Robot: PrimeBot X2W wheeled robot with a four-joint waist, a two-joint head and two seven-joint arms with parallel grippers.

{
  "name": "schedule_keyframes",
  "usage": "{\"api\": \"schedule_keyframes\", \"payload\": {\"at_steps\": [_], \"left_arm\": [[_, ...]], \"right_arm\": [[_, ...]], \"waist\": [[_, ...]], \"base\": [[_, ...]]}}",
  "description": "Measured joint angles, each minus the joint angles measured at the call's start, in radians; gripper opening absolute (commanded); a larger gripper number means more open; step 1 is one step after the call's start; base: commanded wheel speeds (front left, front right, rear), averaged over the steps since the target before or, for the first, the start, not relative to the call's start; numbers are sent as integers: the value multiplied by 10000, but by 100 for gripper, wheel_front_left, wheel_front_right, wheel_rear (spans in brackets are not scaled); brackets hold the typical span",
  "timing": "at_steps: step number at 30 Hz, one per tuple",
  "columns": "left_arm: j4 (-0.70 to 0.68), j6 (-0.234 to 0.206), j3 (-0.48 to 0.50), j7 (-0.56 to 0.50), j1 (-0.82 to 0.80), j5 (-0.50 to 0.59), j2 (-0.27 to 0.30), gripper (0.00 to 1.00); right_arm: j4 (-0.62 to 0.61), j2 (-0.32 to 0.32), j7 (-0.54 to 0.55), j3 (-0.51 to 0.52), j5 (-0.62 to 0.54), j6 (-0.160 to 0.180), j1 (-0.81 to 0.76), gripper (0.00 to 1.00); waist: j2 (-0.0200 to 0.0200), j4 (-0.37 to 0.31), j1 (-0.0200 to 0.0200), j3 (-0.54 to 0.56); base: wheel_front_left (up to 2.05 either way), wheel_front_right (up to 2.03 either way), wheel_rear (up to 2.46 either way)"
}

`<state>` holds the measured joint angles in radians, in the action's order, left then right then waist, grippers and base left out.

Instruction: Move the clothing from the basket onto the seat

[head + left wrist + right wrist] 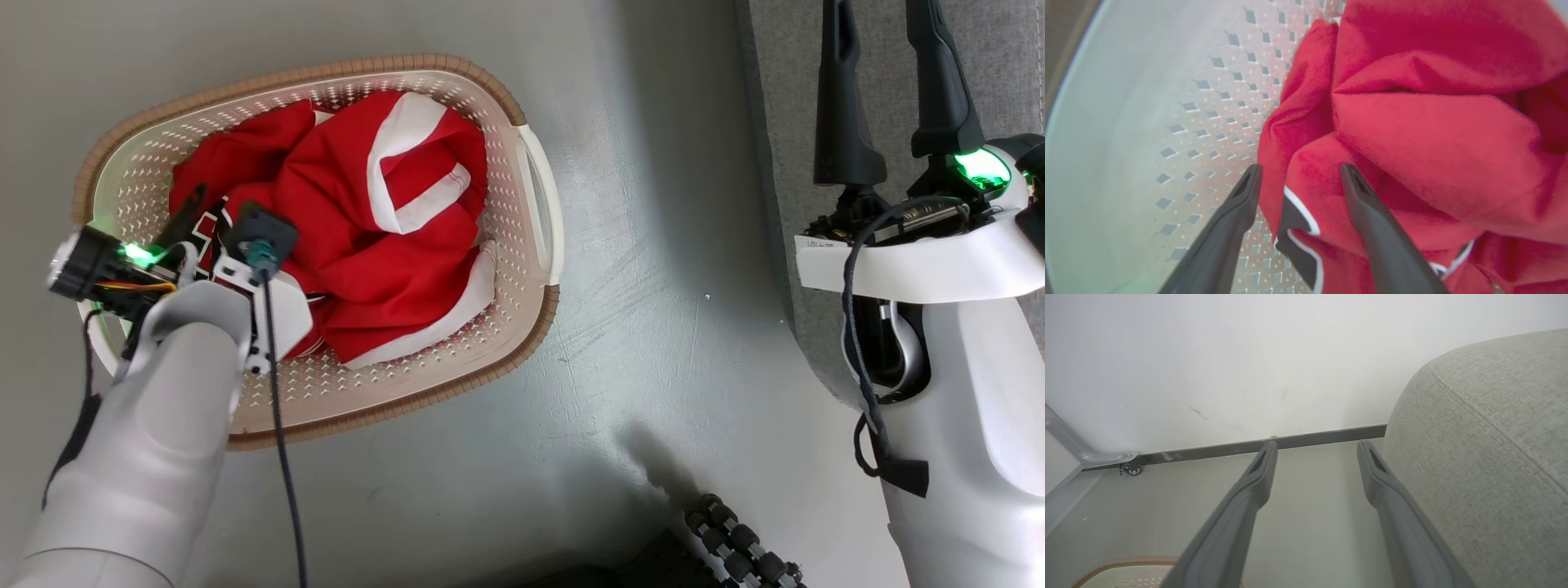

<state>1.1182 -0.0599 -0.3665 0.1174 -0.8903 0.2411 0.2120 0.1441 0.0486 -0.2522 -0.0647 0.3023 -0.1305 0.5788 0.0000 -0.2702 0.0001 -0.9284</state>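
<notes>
The red clothing [367, 229] with white trim bands lies heaped in the cream perforated basket [506, 269], which stands on the floor at the left. My left gripper [196, 214] reaches down into the basket's left side. In the left wrist view this gripper [1301, 171] is open, with a fold of the red clothing [1412, 134] and a bit of black-and-white lettering between its fingers, beside the basket wall [1167, 122]. My right gripper [886, 33] is open over the edge of the grey seat [775, 98]. Nothing sits between the fingers of that gripper [1318, 447], left of the seat [1486, 449].
Grey floor [653, 343] separates basket and seat. A black roller wheel [735, 547] of my base shows at the bottom. In the right wrist view a white wall [1249, 355] with a dark baseboard, a small caster [1133, 470] and the basket's brown rim [1122, 563] appear.
</notes>
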Motion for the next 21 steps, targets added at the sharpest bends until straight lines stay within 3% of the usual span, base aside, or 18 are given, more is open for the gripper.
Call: {"api": "schedule_keyframes", "payload": {"at_steps": [1, 4, 5, 6, 10, 14, 21], "left_arm": [[42, 54, -81, -35, -29, 67, -13, 100], [190, 163, -257, -190, -32, 207, -128, 76], [238, 167, -299, -209, -32, 221, -165, 59], [299, 180, -339, -272, -32, 259, -203, 49], [451, 274, -395, -393, -33, 278, -222, 33], [520, 280, -435, -397, -35, 290, -240, 0], [529, 249, -495, -349, -75, 360, -345, 0]], "right_arm": [[6, 0, 0, -12, 2, 0, 0, 100], [35, 0, 0, -36, 10, 0, 0, 100], [48, 0, 0, -42, 19, 0, 0, 100], [59, 0, 0, -50, 27, 0, 0, 100], [86, 2, 0, -65, 63, 0, 0, 100], [104, 0, 0, -77, 63, 0, 0, 100], [121, 2, 0, -73, 75, 0, 0, 100]], "waist": [[0, -6, 0, 5], [0, -22, 0, 21], [0, -28, 0, 27], [0, -33, 0, 32], [0, -53, 0, 56], [0, -65, 0, 87], [0, -55, 0, 166]], "base": [[0, 0, 0], [0, 0, 0], [0, 0, 0], [0, 0, 0], [0, 0, 0], [0, 0, 0], [0, 0, 0]]}}
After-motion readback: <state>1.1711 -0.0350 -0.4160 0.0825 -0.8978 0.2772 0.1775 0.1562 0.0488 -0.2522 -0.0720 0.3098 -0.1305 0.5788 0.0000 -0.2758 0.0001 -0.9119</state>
